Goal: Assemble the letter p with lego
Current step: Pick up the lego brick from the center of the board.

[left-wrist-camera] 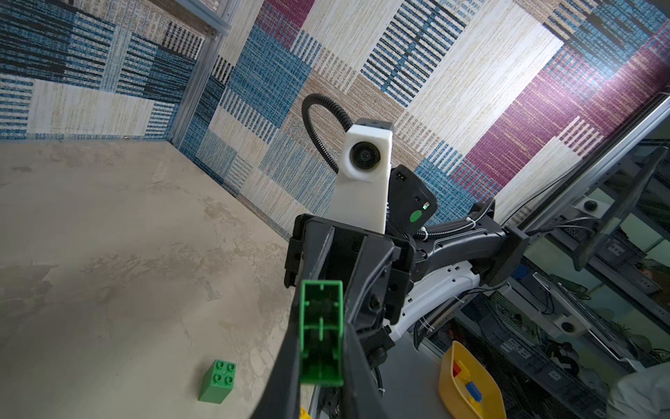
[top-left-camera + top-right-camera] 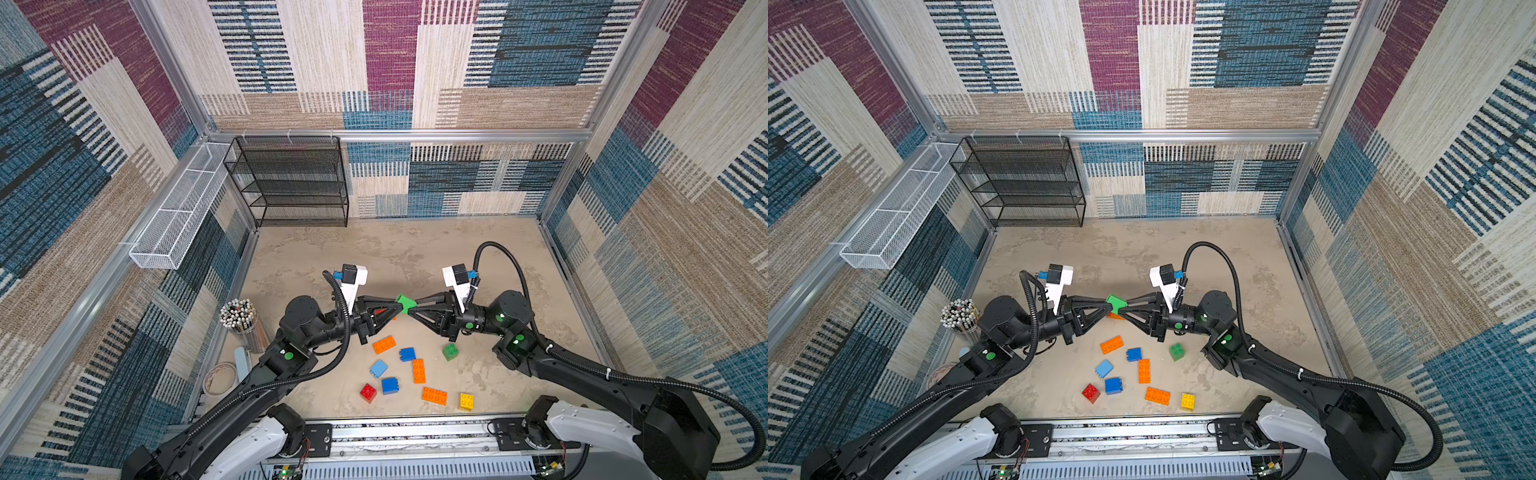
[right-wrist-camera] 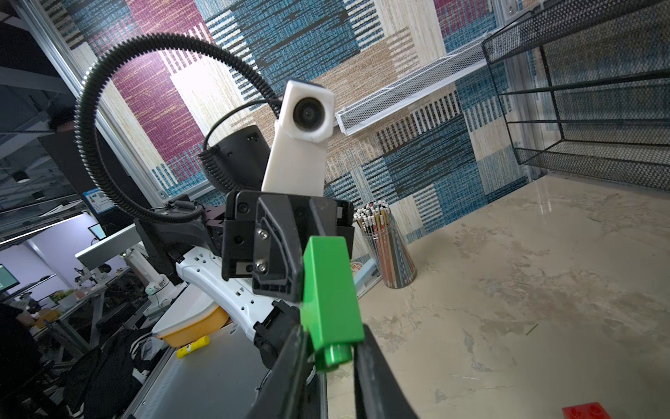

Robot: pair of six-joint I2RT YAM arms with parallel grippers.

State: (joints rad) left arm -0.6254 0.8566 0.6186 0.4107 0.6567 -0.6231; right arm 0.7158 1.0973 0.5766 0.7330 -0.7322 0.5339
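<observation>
Green brick (image 1: 322, 333), midair, is clamped by your left gripper (image 2: 397, 306) only, your right gripper (image 2: 412, 309) still part open around it; open the left before the right closes and it can twist loose and fall.

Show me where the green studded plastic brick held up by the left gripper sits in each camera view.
Top view: green studded plastic brick just right of centre, pinched by left gripper, right gripper still part open around it.
Top view: just left of centre.
Left wrist: low centre, hollow underside showing.
Right wrist: low centre, smooth side showing.
Shared landmark: loose green cube-shaped plastic brick, absent from right wrist.
</observation>
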